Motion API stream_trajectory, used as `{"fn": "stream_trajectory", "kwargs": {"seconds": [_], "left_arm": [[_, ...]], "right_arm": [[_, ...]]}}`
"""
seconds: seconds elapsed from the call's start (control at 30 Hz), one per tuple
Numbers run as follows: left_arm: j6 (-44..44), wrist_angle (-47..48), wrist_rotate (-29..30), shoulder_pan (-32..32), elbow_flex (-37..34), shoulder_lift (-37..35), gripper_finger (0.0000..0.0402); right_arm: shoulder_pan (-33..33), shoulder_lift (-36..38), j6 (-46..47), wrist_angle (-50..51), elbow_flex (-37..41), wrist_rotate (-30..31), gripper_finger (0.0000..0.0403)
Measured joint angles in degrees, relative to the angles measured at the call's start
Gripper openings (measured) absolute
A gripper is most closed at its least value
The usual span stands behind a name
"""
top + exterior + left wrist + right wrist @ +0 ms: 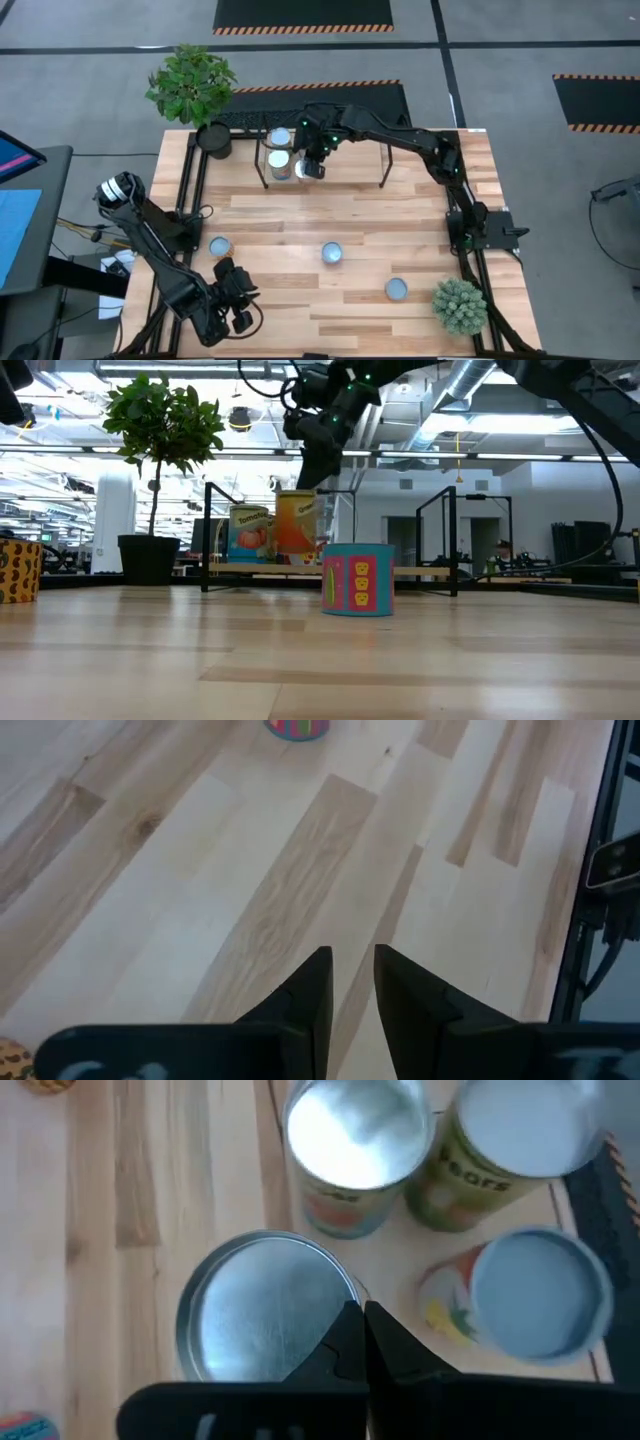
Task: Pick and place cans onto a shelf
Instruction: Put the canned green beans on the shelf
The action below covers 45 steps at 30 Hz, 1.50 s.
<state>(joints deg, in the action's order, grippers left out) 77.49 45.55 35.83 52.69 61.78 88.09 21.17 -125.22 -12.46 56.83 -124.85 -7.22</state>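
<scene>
The shelf stands at the table's far side with several cans on its board. In the right wrist view these are a silver-topped can, a white-topped can, a "pears" can and a pale-blue-topped can. My right gripper is shut, pointing down over the silver-topped can's rim; it also shows above the cans in the low view. Three cans stand on the table. My left gripper is narrowly open and empty at the near left. My right gripper's shut fingertips come from above and stand right at the rim of the silver-topped can, which stands upright on the shelf board. I cannot tell whether they touch it.
A potted plant stands at the far left corner and a spiky green plant at the near right. A pink-and-teal can stands mid-table in front of the shelf. Black frame rails run along the table's left and right edges.
</scene>
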Motion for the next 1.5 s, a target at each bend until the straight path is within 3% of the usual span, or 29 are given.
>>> {"fn": "stream_trajectory", "kwargs": {"seconds": [0.43, 1.13, 1.5], "left_arm": [[0.27, -0.03, -1.09, -0.98, 0.0, 0.02, 0.0064], [2.17, 0.01, -1.01, -0.98, 0.0, 0.02, 0.0064], [2.82, 0.01, -0.9, -0.98, 0.0, 0.02, 0.0064]], "right_arm": [[3.44, 0.25, -1.17, -2.52, -0.01, -1.99, 0.0001], [3.17, 0.25, -5.04, -4.81, -0.01, -3.41, 0.0001], [4.14, 0.23, 0.12, -6.18, 3.66, -3.32, 0.0001]]}}
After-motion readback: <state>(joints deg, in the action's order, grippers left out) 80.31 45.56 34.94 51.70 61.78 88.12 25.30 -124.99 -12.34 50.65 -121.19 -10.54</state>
